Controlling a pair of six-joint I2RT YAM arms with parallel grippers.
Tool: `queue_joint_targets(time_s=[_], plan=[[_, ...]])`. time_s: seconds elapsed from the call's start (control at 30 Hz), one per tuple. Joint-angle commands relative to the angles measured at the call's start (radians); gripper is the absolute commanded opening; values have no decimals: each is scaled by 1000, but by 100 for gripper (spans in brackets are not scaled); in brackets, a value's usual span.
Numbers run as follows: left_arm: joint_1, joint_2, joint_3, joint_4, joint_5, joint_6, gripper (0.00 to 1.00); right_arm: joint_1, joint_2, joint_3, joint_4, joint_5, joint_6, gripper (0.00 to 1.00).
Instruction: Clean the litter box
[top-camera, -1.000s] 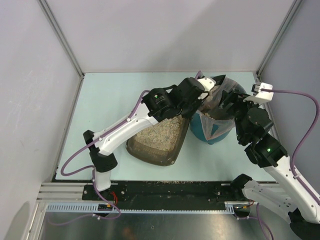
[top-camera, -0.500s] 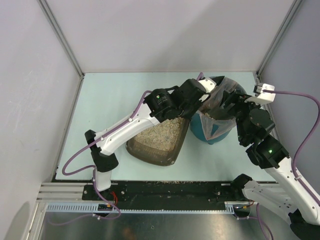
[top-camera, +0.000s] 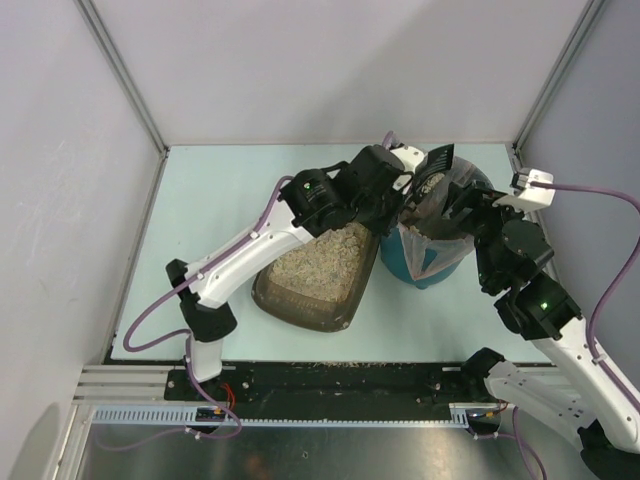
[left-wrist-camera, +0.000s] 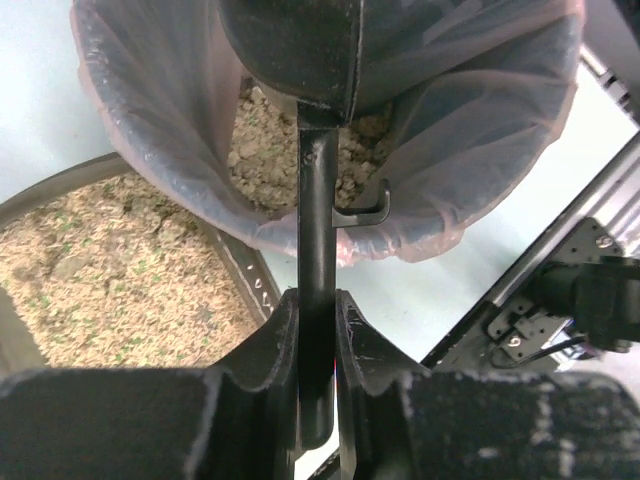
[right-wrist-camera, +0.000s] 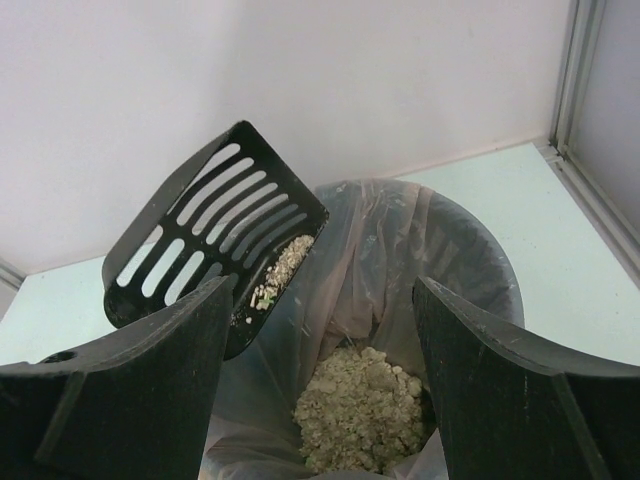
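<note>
Left claw (left-wrist-camera: 318, 320) grips the thin handle of the black slotted scoop (right-wrist-camera: 215, 235), jaws pinched narrow around it. The blade is tipped up over the teal bin (top-camera: 440, 275), with a few grains of litter clinging at its lower edge. Below it, the clear bag liner (right-wrist-camera: 380, 250) holds a heap of litter. The right claw (right-wrist-camera: 322, 300) stands wide and holds nothing, with 1 finger on each side of the bin's mouth in its own camera. Whether either finger touches the liner cannot be told.

The litter box (top-camera: 315, 275) sits on the pale worktop (top-camera: 220, 200) just beside the bin, on the bin's left, its rim touching or nearly touching the bin's wall. From the left claw it lies down and to the left, back toward the arm bases. Its long axis seems to run from the near edge toward the back, slanted a little toward the bin; the far end is hidden under the left arm. Beige litter covers its floor.

Of the 2 arms, the left is plainly nearer. It stretches diagonally over the tray, forearm extended, wrist cocked above the bin. The right arm reaches in from the near right corner, elbow bent, wrist aimed at the bin. A further scoop would likely mean drawing the blade left and lowering it along that axis.
</note>
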Motion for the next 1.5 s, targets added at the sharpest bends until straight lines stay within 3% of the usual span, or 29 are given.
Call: queue_joint_targets(time_s=[0.0, 0.8, 0.97, 1.3, 1.47], plan=[[31, -17, 55, 61, 129, -84, 0, -3, -19, 4, -1, 33, 16, 77], [159, -194, -91, 214, 374, -229, 0, -1, -32, 4, -45, 56, 47, 77], [198, -316, -301, 319, 449, -276, 0, -3, -26, 4, -44, 53, 50, 77], [367, -707, -931, 606, 567, -451, 0, -4, -14, 4, -52, 49, 52, 77], [424, -832, -1095, 656, 601, -537, 0, -4, 4, 4, -21, 19, 39, 78]])
